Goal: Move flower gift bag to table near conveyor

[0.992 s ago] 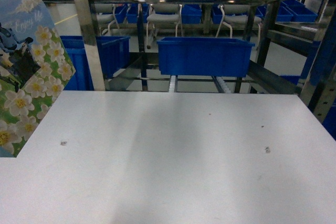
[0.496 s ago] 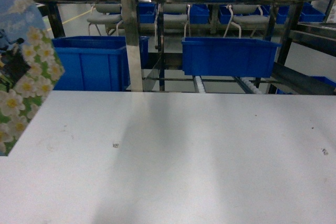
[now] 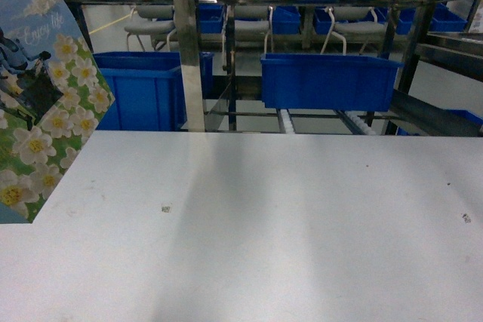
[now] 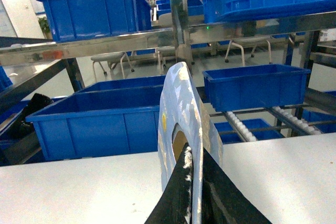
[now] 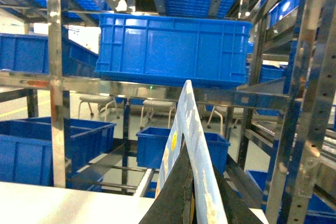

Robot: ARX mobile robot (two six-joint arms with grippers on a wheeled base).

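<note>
White table [image 3: 272, 224], "Enjoy life" gift bag [image 3: 45, 111]

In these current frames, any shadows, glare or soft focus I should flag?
Head view: broad soft shadow bands across the table; flower gift bag cropped at left edge. Left wrist view: bag edge blurred, gripper close and dark. Right wrist view: glare on steel shelf frames.

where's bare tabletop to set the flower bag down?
The table is bare from its far edge below the blue bins and conveyor to the near edge, apart from tiny specks. Only the left edge is crowded: the flower gift bag hangs there.
</note>
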